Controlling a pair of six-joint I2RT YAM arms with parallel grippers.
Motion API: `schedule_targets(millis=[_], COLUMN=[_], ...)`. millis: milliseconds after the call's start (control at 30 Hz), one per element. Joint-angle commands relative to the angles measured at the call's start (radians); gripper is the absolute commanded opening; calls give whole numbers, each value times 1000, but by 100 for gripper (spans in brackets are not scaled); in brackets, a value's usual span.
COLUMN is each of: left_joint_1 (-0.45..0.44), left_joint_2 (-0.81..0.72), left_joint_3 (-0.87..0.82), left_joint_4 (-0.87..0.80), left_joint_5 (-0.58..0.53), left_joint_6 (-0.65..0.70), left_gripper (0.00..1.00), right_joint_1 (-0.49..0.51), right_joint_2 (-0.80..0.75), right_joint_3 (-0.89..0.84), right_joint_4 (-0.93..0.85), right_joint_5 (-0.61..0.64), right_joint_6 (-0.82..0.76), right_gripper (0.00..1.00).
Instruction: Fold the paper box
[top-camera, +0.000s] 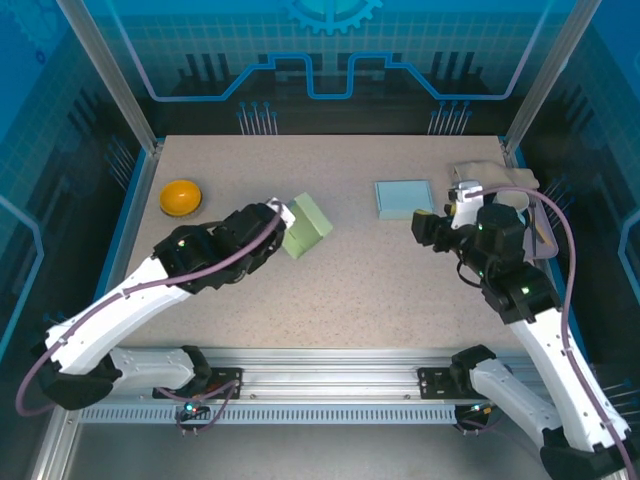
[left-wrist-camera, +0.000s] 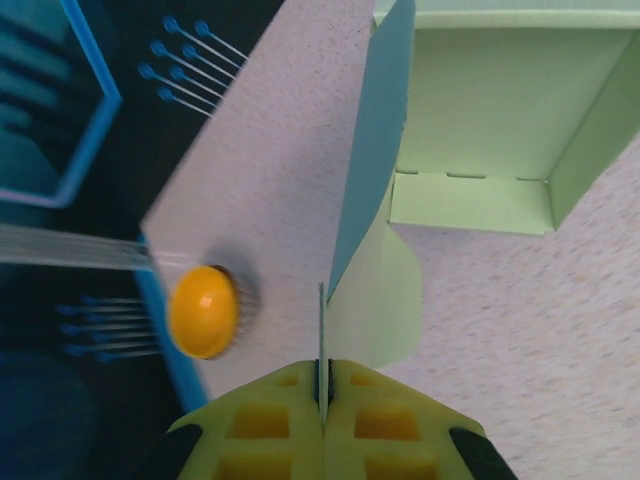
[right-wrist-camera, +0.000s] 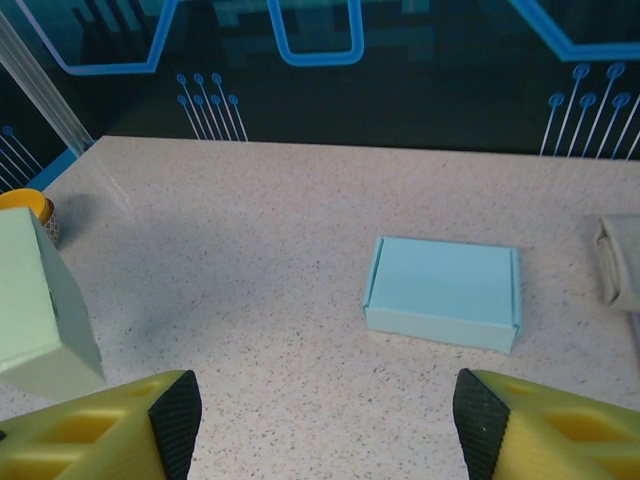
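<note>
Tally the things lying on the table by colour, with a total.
Green: 0, paper box held up in the air
Light blue: 1, closed box
Orange: 1, bowl
Beige: 1, object at the far right, too unclear to identify
Total: 3, plus the tray at the far right and the things on it

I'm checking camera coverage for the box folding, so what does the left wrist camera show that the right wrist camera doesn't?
Left wrist adds: the left gripper shut on a flap of the green box, and that box's open inside. Right wrist adds: the right gripper with jaws open, a closed blue box and a beige object at the right edge. Shared: the green box, the orange bowl and the speckled table.
</note>
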Motion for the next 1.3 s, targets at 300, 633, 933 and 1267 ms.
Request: schedule_targets(millis=[300, 633, 933, 1267], left_joint_1=[-168, -201, -167, -118], left_joint_2=[274, 548, 763, 802], left_joint_3=[46, 241, 429, 509], left_joint_4=[-246, -356, -255, -149], left_joint_5=[-144, -10, 83, 120], left_joint_6=[296, 326, 401, 384], left_gripper=[0, 0, 4, 54], right_joint_1=[-12, -12, -11, -11], right_joint_2=[-202, -264, -358, -399], right_joint_3=[-77, -91, -161, -183], right_joint_4=[-62, -112, -155, -179], right_joint_5=[53, 54, 94, 162], right_joint_6=[-127, -114, -68, -71], right_gripper=[76, 78, 77, 77])
